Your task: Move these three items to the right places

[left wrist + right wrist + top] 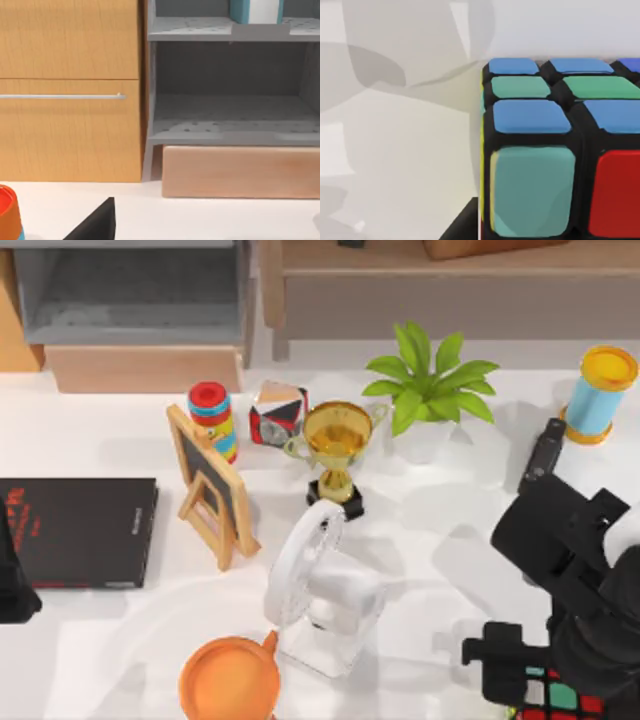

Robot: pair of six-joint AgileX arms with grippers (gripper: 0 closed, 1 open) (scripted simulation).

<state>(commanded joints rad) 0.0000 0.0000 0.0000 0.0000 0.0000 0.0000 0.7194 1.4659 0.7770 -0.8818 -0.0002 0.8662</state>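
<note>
A Rubik's cube (562, 698) lies at the table's front right corner, and its blue, green and red tiles (535, 150) sit very close in the right wrist view. My right gripper (535, 670) hangs directly over the cube, partly covering it. Whether it holds the cube cannot be made out. My left gripper (12, 590) is parked at the table's far left edge, beside a black book (78, 530). A gold trophy (335, 445) and a white fan (320, 585) stand mid-table.
A small chalkboard easel (210, 485), a ring-stack toy (212, 412), a red-and-white block (278, 412), a potted plant (430, 390), a blue-yellow spool (600, 390), a black bar (542, 455) and an orange bowl (230, 680) crowd the table. A grey shelf (230, 115) and a wooden cabinet (70, 100) stand behind.
</note>
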